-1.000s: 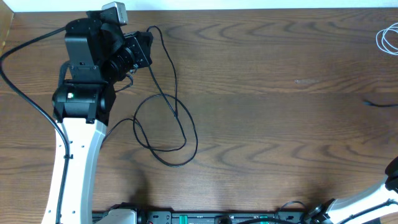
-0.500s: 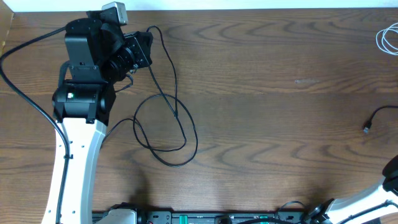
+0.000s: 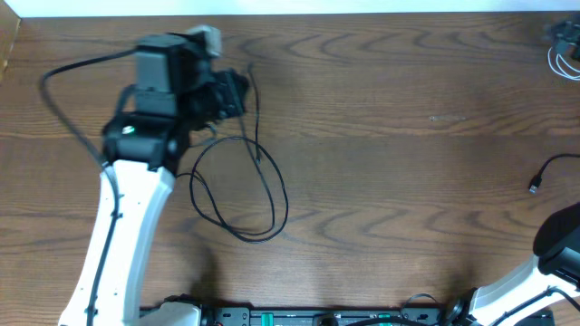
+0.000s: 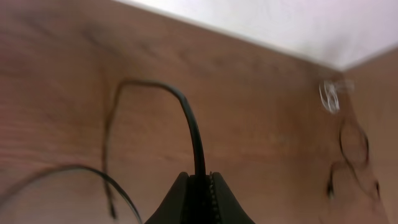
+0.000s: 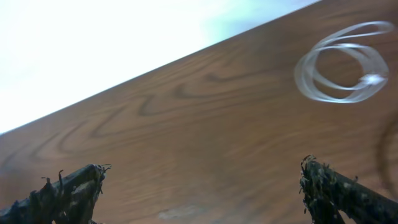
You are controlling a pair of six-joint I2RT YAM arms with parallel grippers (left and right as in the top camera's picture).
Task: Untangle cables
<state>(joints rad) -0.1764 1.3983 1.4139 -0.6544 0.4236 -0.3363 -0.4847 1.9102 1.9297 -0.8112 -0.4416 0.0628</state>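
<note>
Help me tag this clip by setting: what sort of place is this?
Probably a robotics lab workbench: a white-and-black robot arm works over a dark wood-grain tabletop, with a thin black cable and a coiled thin white cable on it.

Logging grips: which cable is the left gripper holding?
The looped black cable on the left, pinched in the shut left gripper. The other black cable and the white coil lie free far right.

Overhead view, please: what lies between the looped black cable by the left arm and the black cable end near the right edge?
Nothing: between the looped cable and the cable end the overhead view shows only bare table.
</note>
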